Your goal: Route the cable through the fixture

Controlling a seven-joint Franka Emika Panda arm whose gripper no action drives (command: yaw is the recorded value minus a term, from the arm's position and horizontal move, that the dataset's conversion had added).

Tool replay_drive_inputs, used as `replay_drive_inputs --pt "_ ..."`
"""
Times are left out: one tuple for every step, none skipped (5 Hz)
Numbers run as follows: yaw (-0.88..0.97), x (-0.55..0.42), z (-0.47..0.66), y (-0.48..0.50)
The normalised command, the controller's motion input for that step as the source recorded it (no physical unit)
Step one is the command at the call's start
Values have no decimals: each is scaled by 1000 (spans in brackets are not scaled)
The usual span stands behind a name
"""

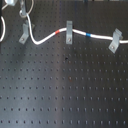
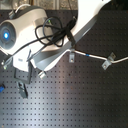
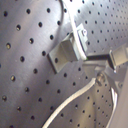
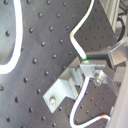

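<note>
Cable (image 1: 50, 37) lies across the far side of the perforated table (image 1: 65, 95), seated in two of three metal clips.

Routing looks nearly complete; next comes guiding the cable into the left clip. Its long axis runs left to right in the first exterior view, red band (image 1: 61, 31) then blue band (image 1: 88, 35). End effector (image 4: 92, 70) hovers at a clip (image 4: 65, 86); whether closed, I cannot tell.

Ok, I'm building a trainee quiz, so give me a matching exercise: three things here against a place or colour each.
1 red band
2 blue band
3 table

A black, dotted with holes
B on the cable, at the first exterior view's left of the middle bracket
C between the middle bracket and the right bracket

Pairs: 1-B; 2-C; 3-A
</note>
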Motion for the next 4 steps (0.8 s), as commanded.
replay_drive_inputs --pt "-314 30 197 147" --pt "-197 -74 209 313" --pt "-117 -142 129 270" --pt "-9 -269 83 100"
